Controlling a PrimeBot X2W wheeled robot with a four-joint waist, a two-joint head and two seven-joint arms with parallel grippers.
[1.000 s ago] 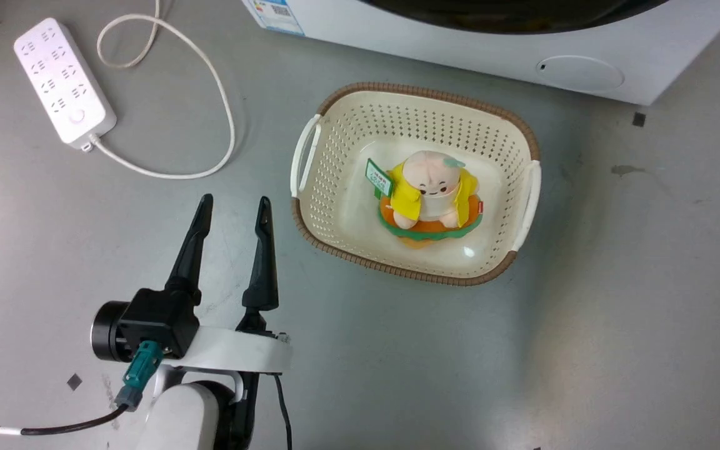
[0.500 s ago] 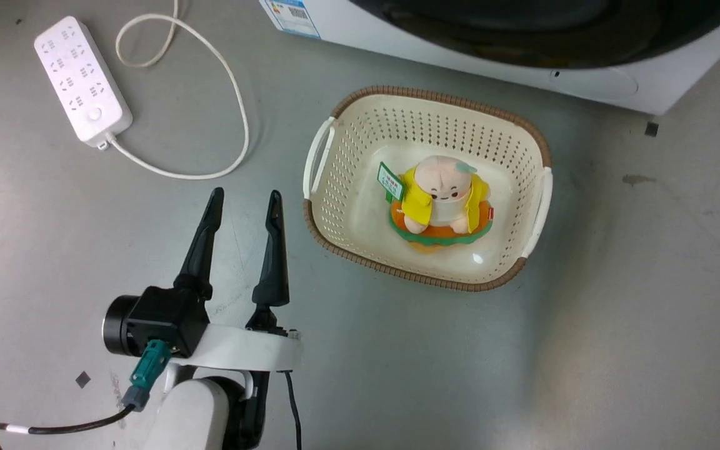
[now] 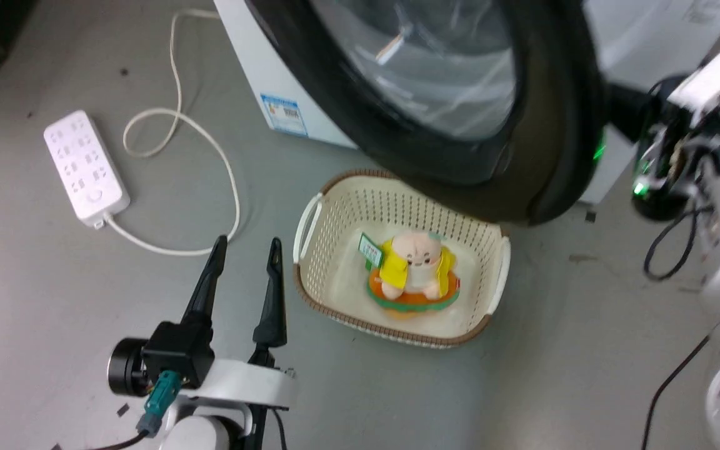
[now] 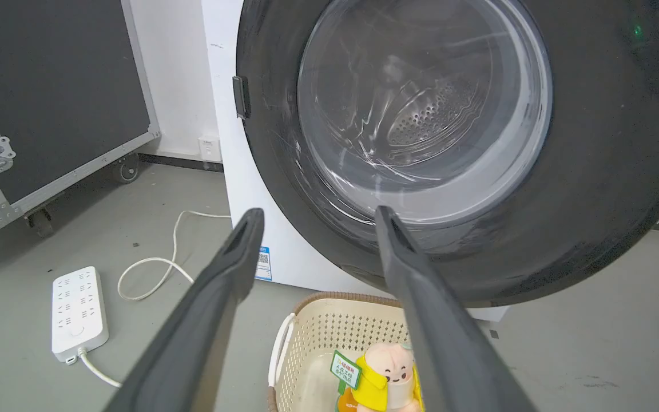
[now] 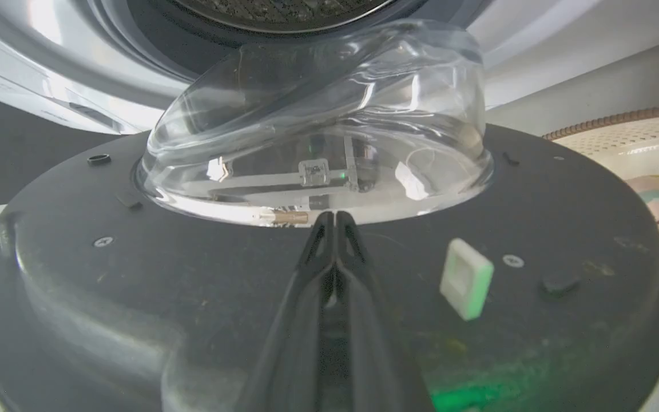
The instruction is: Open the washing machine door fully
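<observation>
Washing machine door (image 3: pixel 550 125) stands swung out, above the basket (image 3: pixel 335 212). Right gripper (image 5: pixel 335 216): fingers pressed together, tips by the glass bowl's base on the door's inner face. Left gripper (image 3: pixel 248 241): spread wide beside the basket.

The washing machine door (image 3: pixel 560 125) is glossy black plastic around clear glass; the basket (image 3: pixel 354 212) is matt cream plastic.
</observation>
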